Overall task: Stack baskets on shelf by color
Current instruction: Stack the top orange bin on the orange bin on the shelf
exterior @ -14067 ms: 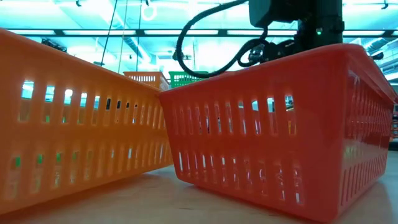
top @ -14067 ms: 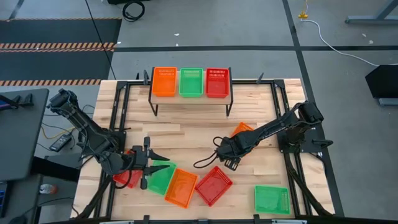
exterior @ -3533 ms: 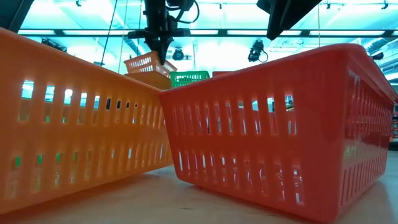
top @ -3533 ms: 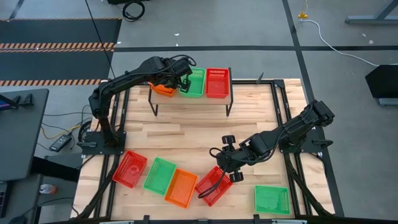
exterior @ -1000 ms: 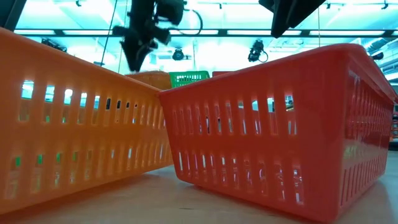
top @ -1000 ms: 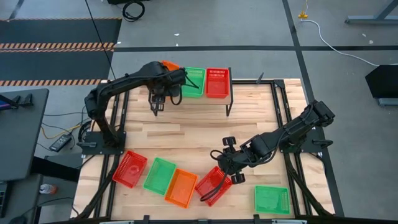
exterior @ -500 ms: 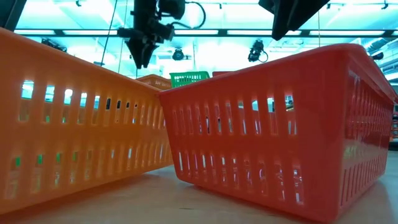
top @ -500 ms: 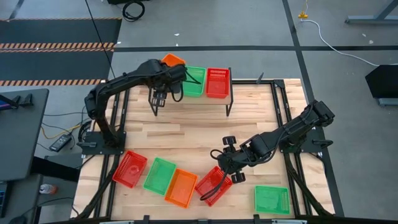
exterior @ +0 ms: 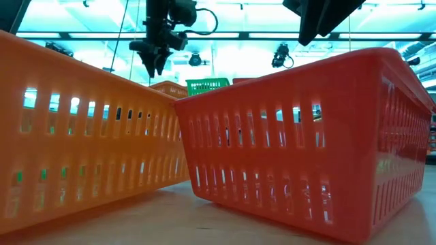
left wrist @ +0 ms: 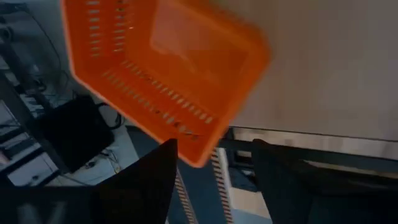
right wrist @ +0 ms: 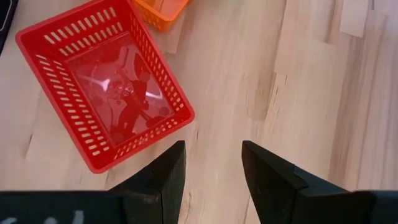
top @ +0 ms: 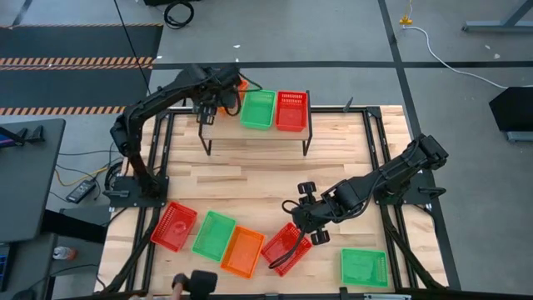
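Observation:
On the shelf sit a green basket and a red basket. At the shelf's far left an orange basket lies tilted, one corner past the edge; from above only a sliver of the orange basket shows behind my left arm. My left gripper hangs open above the shelf's left end, clear of the basket. My right gripper stands open over bare table beside a red basket. Two red baskets, a green basket, an orange basket and a second green basket rest on the table.
A black metal frame runs along the table's sides. At the near edge a dark object and what looks like a hand reach in. Bare wood lies between the shelf and the near baskets.
My left gripper has gone from in front of the shelf's left leg toward the far left, rolling as it went. The orange basket at the shelf's far left is now mostly hidden under the arm. A dark object has come in at the near edge.

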You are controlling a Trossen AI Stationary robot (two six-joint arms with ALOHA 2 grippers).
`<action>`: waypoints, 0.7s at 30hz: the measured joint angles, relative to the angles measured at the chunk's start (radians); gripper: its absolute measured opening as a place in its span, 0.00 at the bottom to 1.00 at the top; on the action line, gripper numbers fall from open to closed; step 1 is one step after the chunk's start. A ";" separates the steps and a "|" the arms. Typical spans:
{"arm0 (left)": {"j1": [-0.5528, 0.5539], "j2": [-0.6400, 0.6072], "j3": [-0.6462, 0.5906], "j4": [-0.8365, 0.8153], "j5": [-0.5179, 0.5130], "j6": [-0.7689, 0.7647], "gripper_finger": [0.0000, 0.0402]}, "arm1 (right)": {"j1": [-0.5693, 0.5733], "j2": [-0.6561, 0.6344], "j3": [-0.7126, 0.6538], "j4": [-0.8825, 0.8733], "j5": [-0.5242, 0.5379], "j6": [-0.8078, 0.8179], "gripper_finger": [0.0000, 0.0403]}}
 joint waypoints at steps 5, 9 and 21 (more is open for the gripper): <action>0.063 0.018 0.000 0.017 0.085 0.063 0.56 | -0.026 0.000 0.000 0.000 0.000 -0.021 0.41; 0.085 0.026 0.000 0.014 0.127 0.085 0.55 | -0.053 0.000 0.000 -0.003 0.000 -0.022 0.41; 0.106 0.087 0.000 0.016 0.251 0.029 0.47 | -0.068 0.000 0.000 -0.010 -0.001 -0.015 0.41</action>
